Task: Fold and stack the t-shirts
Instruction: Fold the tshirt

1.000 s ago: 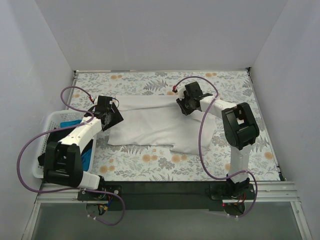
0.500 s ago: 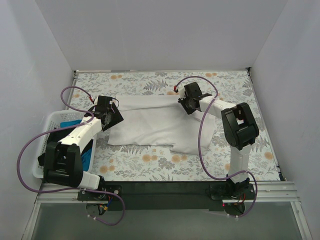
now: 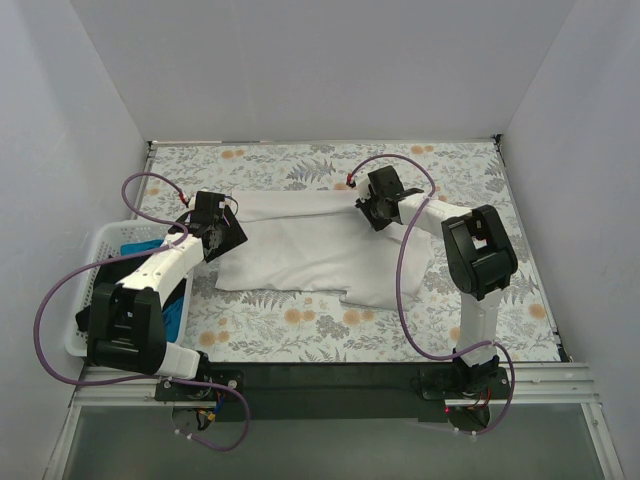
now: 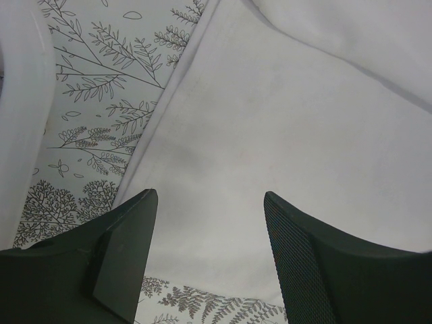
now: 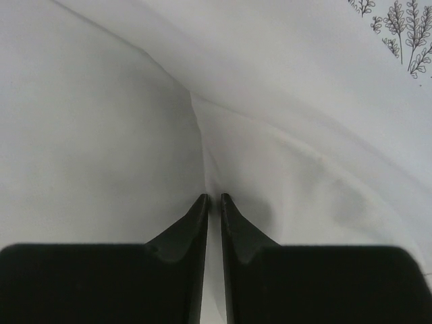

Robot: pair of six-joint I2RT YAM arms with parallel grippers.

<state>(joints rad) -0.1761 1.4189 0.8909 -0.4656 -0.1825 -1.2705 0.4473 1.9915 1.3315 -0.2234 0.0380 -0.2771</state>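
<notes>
A white t-shirt (image 3: 305, 250) lies spread, partly folded, across the middle of the floral tablecloth (image 3: 300, 320). My left gripper (image 3: 222, 236) hovers over the shirt's left edge. In the left wrist view that gripper (image 4: 208, 199) is open, with white cloth (image 4: 283, 121) below and nothing between its fingers. My right gripper (image 3: 373, 213) is down on the shirt's far right part. In the right wrist view the right gripper (image 5: 212, 197) is shut on a raised crease of the white cloth (image 5: 101, 135). A bright blue t-shirt (image 3: 176, 310) lies in the basket.
A white slotted basket (image 3: 88, 262) stands at the table's left edge, partly under my left arm, with blue and dark cloth inside. White walls close off the back and both sides. Purple cables loop off both arms.
The right jaws have drawn together onto the crease in the white cloth, and the right wrist has shifted slightly to the right. The left arm has stayed still.
</notes>
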